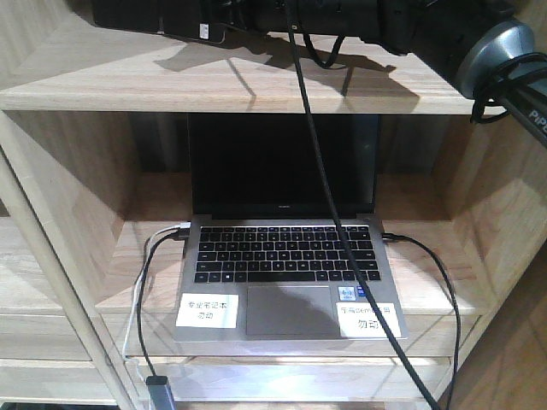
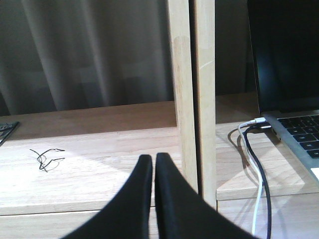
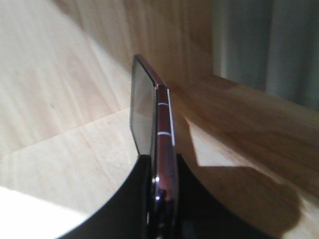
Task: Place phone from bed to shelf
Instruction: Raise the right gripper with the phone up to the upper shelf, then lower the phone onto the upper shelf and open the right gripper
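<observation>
Filling nearly everything in sight is the light-wood shelf (image 1: pixel 214 81), a single unit of thick boards and open compartments, and the job looks to be at its last step: delivery. The right arm (image 1: pixel 487 51) reaches in over the upper board from the right, and its gripper (image 3: pixel 159 199) is clamped on the phone (image 3: pixel 152 119), pinching the one dark slab on edge by its lower end, the pinkish rim turned to the wrist camera. From the front view the phone seems to sit low over that upper board, though I cannot tell whether it touches the wood yet. I would judge that the next move calls for lowering it flat onto the board, letting the jaws part only once it rests, then backing out without dragging it. One grey laptop (image 1: pixel 286 256) sits open in the compartment below, with two white labels on its palm rest and cables plugged in on both sides. The left gripper (image 2: pixel 152 172) hangs idle over a lower board, its two black fingers pressed together on nothing.
</observation>
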Robot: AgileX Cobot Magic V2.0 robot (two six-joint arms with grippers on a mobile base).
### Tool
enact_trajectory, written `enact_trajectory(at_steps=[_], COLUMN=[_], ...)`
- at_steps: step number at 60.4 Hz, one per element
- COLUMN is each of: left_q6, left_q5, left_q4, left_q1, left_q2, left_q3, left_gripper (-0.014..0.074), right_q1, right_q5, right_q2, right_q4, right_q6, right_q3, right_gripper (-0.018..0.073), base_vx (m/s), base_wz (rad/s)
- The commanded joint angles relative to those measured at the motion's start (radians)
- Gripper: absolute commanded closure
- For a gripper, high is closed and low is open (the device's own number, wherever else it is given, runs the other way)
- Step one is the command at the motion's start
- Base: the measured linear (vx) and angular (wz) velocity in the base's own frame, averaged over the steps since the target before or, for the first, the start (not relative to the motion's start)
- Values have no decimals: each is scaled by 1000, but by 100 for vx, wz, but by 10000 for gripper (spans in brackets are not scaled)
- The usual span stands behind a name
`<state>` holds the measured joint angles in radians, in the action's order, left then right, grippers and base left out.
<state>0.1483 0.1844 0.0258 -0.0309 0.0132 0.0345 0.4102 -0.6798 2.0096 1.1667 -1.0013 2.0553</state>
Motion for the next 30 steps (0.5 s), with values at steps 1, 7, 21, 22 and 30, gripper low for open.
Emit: enact_trajectory(at_steps=[1, 7, 21, 22, 30], left_q6=[-6, -6, -6, -6, -6], left_q5=[-72, -72, -72, -72, -72], left_q4=[9, 9, 9, 9, 9], left_q1=[7, 7, 7, 7, 7], left_q2=[11, 11, 11, 11, 11], left_q3=[-22, -22, -22, -22, -22], left_gripper=[595, 595, 595, 595, 595], right_q1=[-5, -5, -5, -5, -5], right_q5=[44, 44, 44, 44, 63], right_q2=[-50, -49, -49, -49, -49], right_q4=[44, 45, 45, 45, 45], right_q6=[-19, -23, -23, -23, -23], right_q3=[34, 34, 34, 34, 34], right_gripper=[553, 530, 361, 344, 166], base_vx=[0, 0, 0, 0, 0], base_wz=[0, 0, 0, 0, 0])
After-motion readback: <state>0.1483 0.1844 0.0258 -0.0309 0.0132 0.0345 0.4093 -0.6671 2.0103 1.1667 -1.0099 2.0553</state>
